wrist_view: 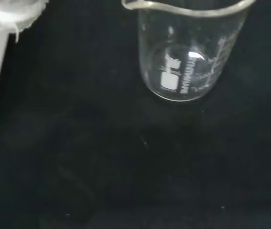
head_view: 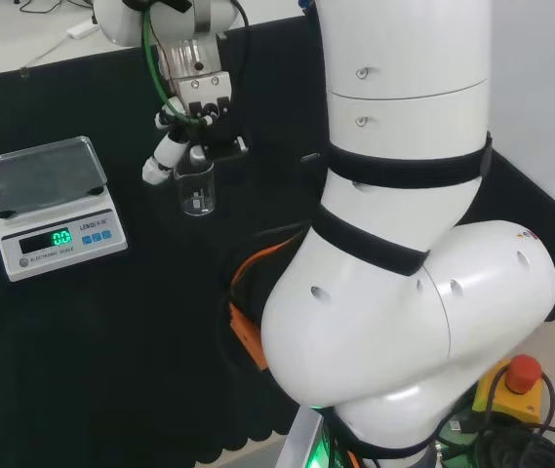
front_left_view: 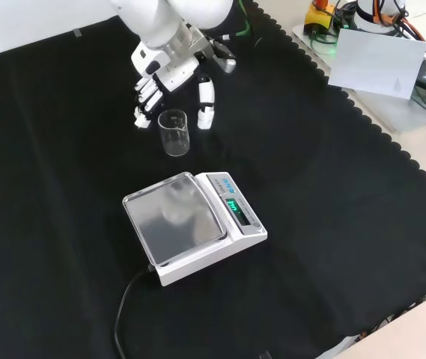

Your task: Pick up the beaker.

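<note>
Hand [front_left_view: 169, 71] hovers just behind upright clear beaker [front_left_view: 174, 132] (beside the scale [front_left_view: 194, 224]), fingers spread, holding nothing

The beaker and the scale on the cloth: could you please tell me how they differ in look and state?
The beaker is clear glass, round and upright, while the scale is an opaque, low, boxy unit with a flat square pan. The beaker stands right below the hand, between its fingers and thumb; the scale sits apart from the hand. The scale trails a black cable and shows a lit display; the beaker looks empty. Both rest on the black cloth.
</note>
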`<state>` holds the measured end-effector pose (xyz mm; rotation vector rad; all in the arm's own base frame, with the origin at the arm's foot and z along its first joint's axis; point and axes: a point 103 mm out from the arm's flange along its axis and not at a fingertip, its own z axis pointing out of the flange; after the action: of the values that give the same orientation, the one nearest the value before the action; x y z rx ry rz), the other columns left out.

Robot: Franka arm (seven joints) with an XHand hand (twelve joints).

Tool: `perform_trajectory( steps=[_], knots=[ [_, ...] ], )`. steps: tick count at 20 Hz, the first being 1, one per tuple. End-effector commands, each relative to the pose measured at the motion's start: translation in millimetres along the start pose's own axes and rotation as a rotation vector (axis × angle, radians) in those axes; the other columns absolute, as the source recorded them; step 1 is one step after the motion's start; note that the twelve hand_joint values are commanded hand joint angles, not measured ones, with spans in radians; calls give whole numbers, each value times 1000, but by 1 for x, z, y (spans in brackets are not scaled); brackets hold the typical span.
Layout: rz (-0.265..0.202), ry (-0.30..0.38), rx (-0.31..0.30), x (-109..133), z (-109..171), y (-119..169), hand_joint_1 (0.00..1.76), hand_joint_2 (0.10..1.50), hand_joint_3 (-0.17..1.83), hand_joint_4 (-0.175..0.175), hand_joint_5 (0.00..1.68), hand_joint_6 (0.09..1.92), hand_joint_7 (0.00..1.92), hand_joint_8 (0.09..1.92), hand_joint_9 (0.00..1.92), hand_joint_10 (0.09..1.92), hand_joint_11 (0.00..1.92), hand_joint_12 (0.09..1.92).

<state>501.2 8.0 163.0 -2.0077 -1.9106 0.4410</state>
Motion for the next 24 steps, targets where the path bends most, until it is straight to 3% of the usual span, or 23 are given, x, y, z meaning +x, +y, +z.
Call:
perform_trajectory(
  steps=[1, 6, 12, 18, 24],
  knots=[
    [30, -10, 3, -20, 5, 4, 680, 569, 213, 68, 141, 87, 0, 596, 128, 934, 0, 1630],
    [27, -16, 29, -32, 17, 5, 690, 568, 198, 75, 118, 87, 0, 530, 107, 945, 0, 1633],
    [-19, -112, 20, -10, 34, 15, 824, 567, 199, 95, 115, 87, 0, 520, 113, 954, 52, 1642],
    [-21, -89, -1, 2, 40, 24, 879, 546, 245, 101, 120, 87, 0, 564, 165, 937, 125, 1625],
    [17, -54, -58, -2, 48, 30, 981, 484, 431, 95, 348, 87, 205, 719, 391, 862, 370, 1536]
  ],
)
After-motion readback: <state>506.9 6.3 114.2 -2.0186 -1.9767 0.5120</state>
